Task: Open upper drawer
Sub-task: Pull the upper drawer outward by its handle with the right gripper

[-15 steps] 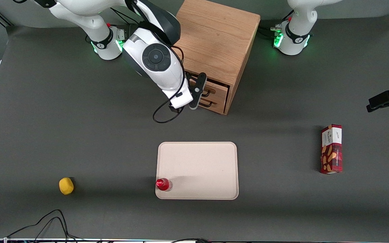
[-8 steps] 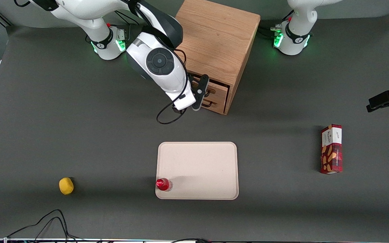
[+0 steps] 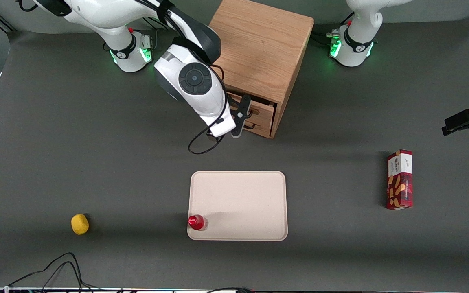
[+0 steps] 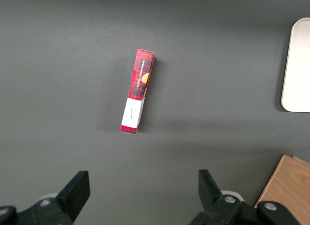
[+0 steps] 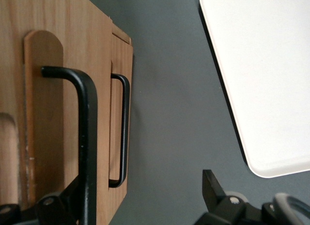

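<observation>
Dark grey matte desk. We note the end effector, fingers spread, at the upper drawer handle of the oak cabinet; cream tray nearer the camera.

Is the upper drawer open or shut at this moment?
Slightly open, apparently. The upper drawer front is drawn out a little past the cabinet. The gripper is at its handle.

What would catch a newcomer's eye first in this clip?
Probably the wooden cabinet standing between the two arm bases, with the gripper open right in front of its upper drawer, beside the black handle. Nearer the front camera lies a pale tray with a small red bottle on its corner.
</observation>
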